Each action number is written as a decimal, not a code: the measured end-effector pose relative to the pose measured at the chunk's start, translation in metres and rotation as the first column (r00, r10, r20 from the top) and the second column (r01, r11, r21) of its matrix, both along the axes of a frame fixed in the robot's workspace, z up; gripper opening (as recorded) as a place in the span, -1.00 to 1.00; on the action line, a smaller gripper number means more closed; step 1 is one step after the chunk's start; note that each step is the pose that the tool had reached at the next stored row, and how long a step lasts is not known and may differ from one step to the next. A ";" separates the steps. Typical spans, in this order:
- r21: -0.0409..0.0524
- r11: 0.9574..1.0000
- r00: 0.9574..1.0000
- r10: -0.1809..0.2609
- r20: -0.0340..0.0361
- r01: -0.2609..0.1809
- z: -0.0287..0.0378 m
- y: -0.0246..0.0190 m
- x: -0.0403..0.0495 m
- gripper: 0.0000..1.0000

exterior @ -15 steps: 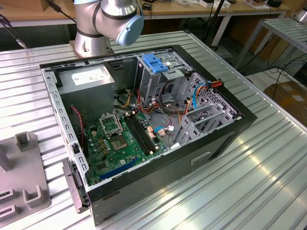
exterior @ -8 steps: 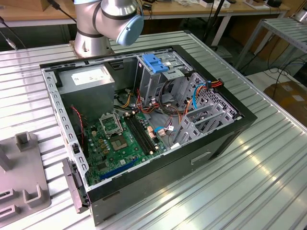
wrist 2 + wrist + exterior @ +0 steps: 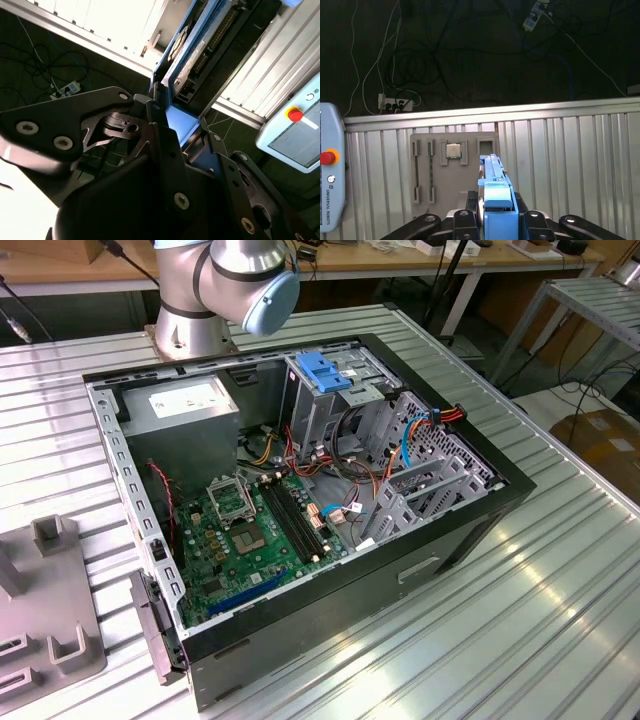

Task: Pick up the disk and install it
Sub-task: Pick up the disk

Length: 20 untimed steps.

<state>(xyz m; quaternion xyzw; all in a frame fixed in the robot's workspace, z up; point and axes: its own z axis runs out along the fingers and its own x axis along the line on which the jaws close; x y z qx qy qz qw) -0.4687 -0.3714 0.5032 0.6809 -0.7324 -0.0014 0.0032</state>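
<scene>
The gripper's (image 3: 498, 223) jaws clamped the disk (image 3: 494, 181), seemingly by its blue plastic rail, above the ribbed metal table (image 3: 570, 150). The open black computer case (image 3: 440, 555) held a green motherboard (image 3: 250, 532) and a boxy grey power supply (image 3: 185, 415).

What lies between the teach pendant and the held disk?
A grey fixture plate carrying a processor chip lies on the ribbed table between the teach pendant and the disk, in the first wrist view.
</scene>
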 end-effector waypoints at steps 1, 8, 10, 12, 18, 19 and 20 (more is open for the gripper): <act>0.000 1.000 1.000 0.000 0.000 0.000 0.0016 0.0000 0.0000 -0.25; 0.000 1.000 1.000 0.000 0.000 0.000 0.0152 0.0000 0.0000 -0.25; 0.000 1.000 1.000 0.000 0.000 0.000 0.0199 0.0000 0.0000 -0.25; 0.000 1.000 1.000 0.000 0.000 0.000 0.0234 0.0000 0.0000 -0.25; 0.000 1.000 1.000 0.000 0.000 0.000 0.0328 0.0000 0.0000 -0.25; 0.000 1.000 1.000 0.000 0.000 0.000 0.0352 0.0000 0.0000 -0.25; 0.000 1.000 1.000 0.000 0.000 0.000 0.0373 0.0000 0.0000 -0.25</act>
